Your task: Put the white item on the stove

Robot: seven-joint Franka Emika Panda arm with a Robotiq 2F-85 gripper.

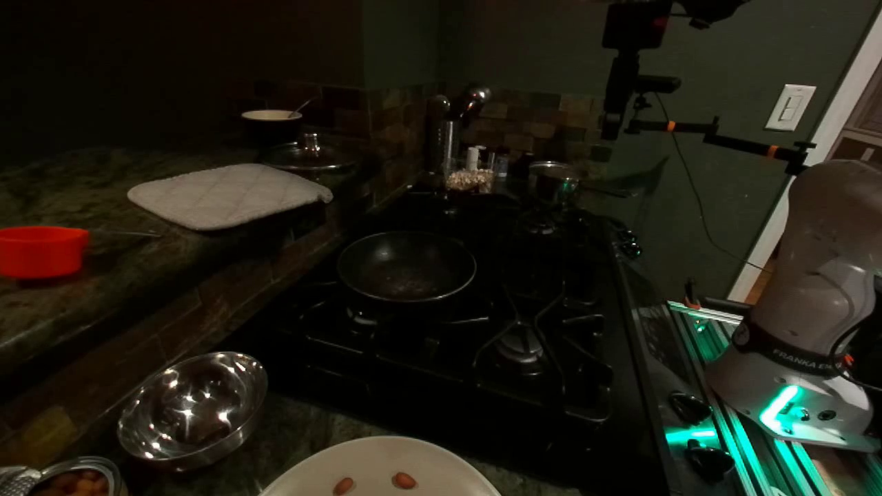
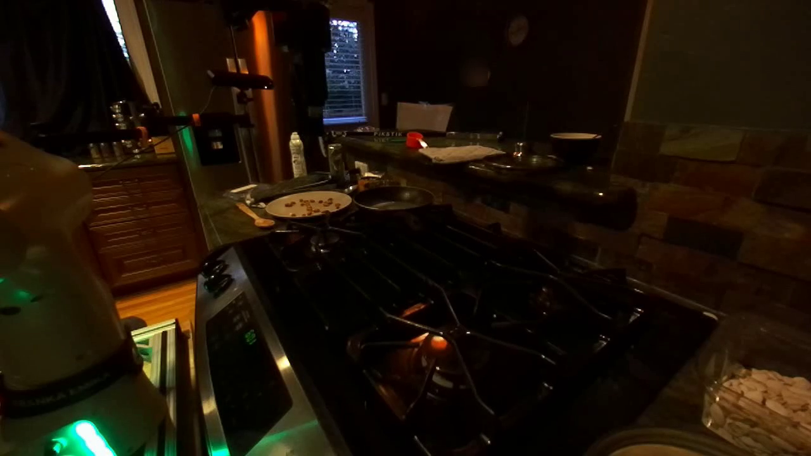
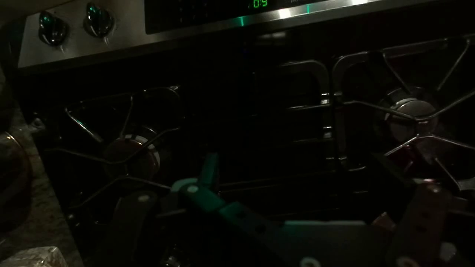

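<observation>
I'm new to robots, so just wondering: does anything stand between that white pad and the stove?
Partly: the frying pan sits on the stove, on the side nearest the white pad, perhaps blocking the closest landing spot. I see nothing else between them.

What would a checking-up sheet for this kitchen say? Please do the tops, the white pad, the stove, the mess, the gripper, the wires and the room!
Surface: stone-patterned counter, with a raised ledge above it.
Job's things: white item, a quilted pad, lies on the ledge, not yet on the stove.
Clutter: frying pan on the stove; red cup and lid on the ledge; metal bowl and plate with food bits beside the stove.
Gripper: open; nothing seen in its grasp, though the wrist view is dark.
Cables: a thin cable hangs near the wall.
Surroundings: dim; light switch, window with blinds.
</observation>
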